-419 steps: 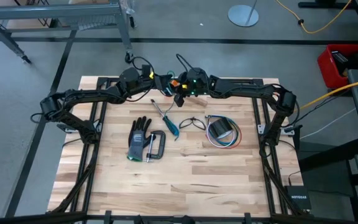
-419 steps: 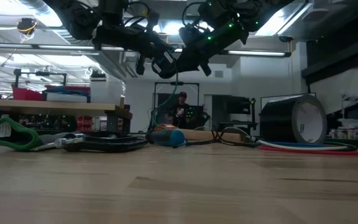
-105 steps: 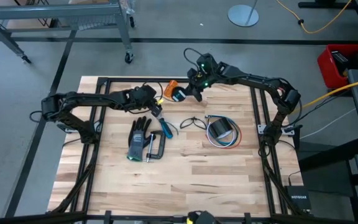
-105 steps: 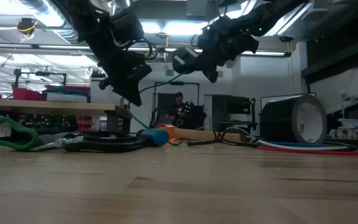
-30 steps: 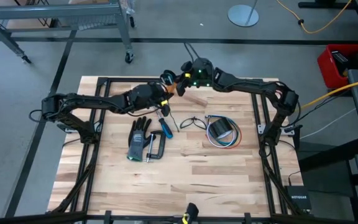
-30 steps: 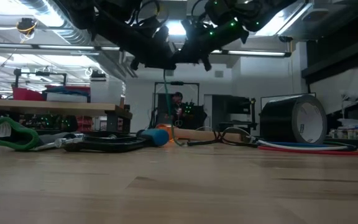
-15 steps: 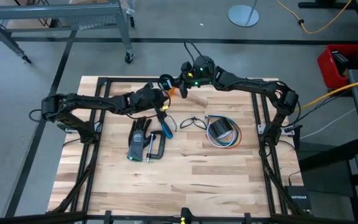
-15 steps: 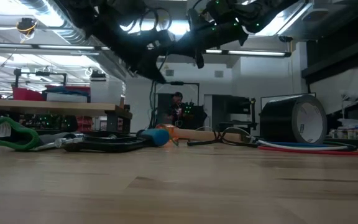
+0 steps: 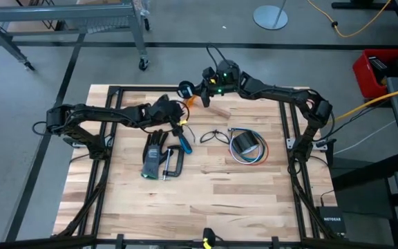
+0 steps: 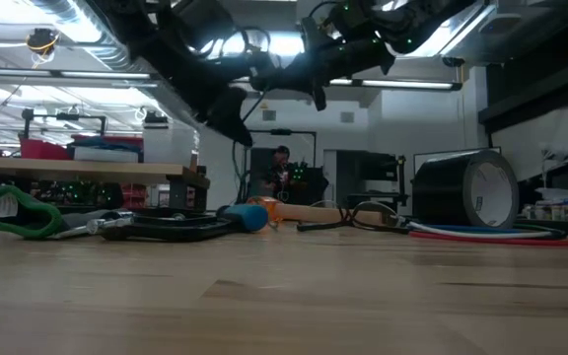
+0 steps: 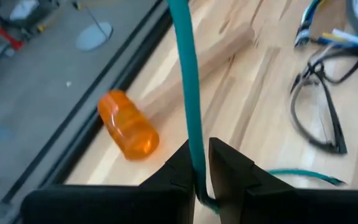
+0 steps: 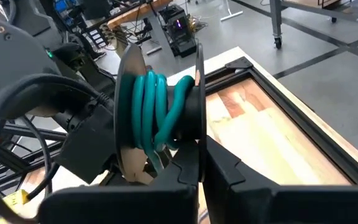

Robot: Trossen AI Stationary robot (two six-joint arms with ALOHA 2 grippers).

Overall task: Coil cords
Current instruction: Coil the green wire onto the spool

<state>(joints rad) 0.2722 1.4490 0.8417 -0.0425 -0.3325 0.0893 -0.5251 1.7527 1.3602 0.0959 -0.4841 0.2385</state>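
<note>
On my table (image 9: 213,197) I count one teal cord (image 12: 157,112), one bundle of wires (image 9: 254,156), one tape roll (image 9: 244,144), one pair of glasses (image 9: 213,136), one glove (image 9: 154,153), one clamp (image 9: 173,162), one screwdriver (image 9: 184,142) — and my two end effectors, left (image 9: 178,119) and right (image 9: 197,88).

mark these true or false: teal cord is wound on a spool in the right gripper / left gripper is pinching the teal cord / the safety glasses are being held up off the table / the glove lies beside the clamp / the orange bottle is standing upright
1. True: the teal cord is wound on a spool gripped by the right gripper.
2. True: the left gripper has the cord between its fingers.
3. False: the safety glasses lie on the table.
4. True: the glove lies beside the clamp.
5. False: the orange bottle lies on its side.
</note>
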